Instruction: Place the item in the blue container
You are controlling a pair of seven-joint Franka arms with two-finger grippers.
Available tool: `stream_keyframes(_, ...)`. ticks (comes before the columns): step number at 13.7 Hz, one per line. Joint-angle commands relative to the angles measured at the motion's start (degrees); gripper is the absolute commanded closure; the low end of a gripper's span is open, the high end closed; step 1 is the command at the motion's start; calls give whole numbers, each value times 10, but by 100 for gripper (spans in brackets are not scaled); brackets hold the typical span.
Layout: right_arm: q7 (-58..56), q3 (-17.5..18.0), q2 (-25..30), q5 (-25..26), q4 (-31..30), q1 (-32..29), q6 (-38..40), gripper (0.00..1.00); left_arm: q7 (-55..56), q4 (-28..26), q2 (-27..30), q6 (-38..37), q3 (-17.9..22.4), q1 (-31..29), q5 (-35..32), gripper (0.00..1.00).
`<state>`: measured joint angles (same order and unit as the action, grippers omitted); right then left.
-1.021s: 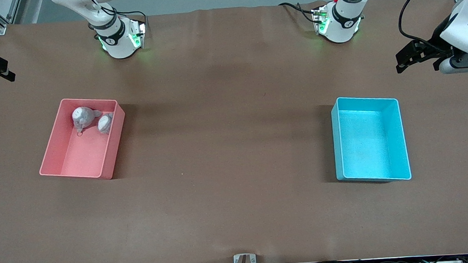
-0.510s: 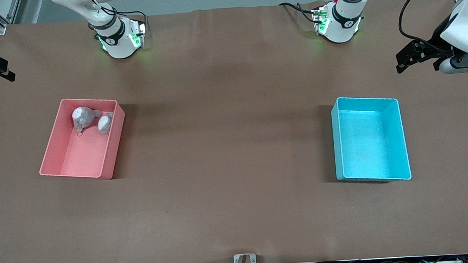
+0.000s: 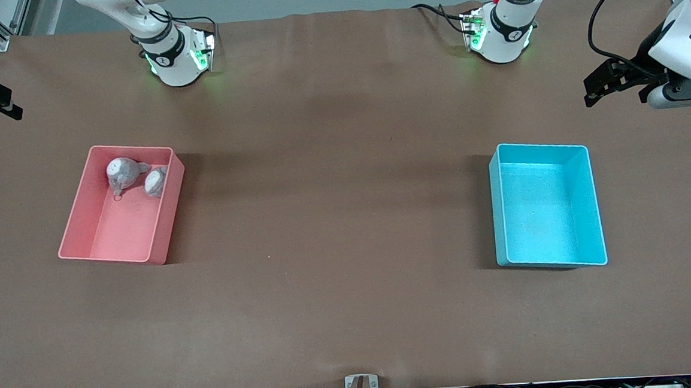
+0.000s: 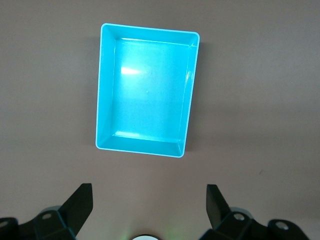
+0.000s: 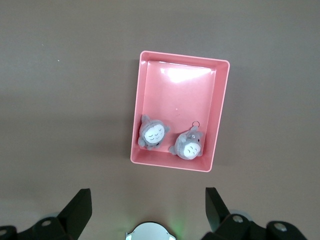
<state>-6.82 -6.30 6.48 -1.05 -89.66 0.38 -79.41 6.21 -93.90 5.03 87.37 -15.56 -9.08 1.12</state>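
Front view: two grey plush toys [image 3: 131, 176] are seen in the pink bin [image 3: 119, 205]; the blue container [image 3: 546, 204] is empty; left tool [image 4: 148, 207] and right tool [image 5: 147, 206] are held released.

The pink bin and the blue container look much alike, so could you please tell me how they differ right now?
Colour: the pink bin is salmon pink, the blue container cyan. Contents: the pink bin holds two grey plush toys, the blue container holds nothing. Place: the pink bin lies toward the right arm's end of the table, the blue container toward the left arm's. Pose: the pink bin sits more skewed. Both are open-topped rectangular bins of similar size.
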Motion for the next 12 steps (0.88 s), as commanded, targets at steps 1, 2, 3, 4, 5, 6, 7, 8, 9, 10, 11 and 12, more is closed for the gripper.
stream_keyframes(1, -3, 5, 8, -1, -6, -10, 2, 0, 1, -1, 3, -6, -3, -1, -11, 0)
stream_keyframes(2, -2, 5, 8, 0, -4, -10, 2, 0, -1, -1, 3, -6, -3, -1, -10, 0)
stream_keyframes(3, 0, 5, 8, 0, -2, -10, 3, 0, -1, -1, 3, -6, -3, 0, -10, 0)
stream_keyframes(4, 1, 5, 5, 0, -1, -11, 3, 0, -1, -1, 3, -6, -3, 0, -11, 0)
stream_keyframes(5, 0, 4, 0, 1, 1, -12, -1, 0, -1, -1, 3, -6, -3, 0, -10, 0)
stream_keyframes(6, -3, 3, -6, 3, 2, -13, -2, 0, -1, -1, 3, -6, -6, -1, -10, 0)
stream_keyframes(7, -4, 2, -7, 2, 4, -16, -1, 0, -1, -1, 3, -6, -7, -1, -10, 0)
stream_keyframes(8, -4, 1, -7, 0, 5, -23, -1, 0, -1, -2, 3, -6, -7, -1, -10, 0)
stream_keyframes(9, -5, 1, -7, -2, 5, -23, -2, 0, -1, -3, 3, -6, -7, -1, -10, 0)
stream_keyframes(10, -6, 1, -10, 0, 5, -23, -6, 0, -1, -4, 3, -6, -8, -1, -10, 0)
stream_keyframes(11, -6, 1, -16, 0, 5, -24, -16, 0, -1, -4, 3, -6, -7, -1, -10, 0)
stream_keyframes(12, -6, 1, -20, 0, 5, -26, -28, 0, -1, -4, 3, -6, -7, -1, -10, 0)
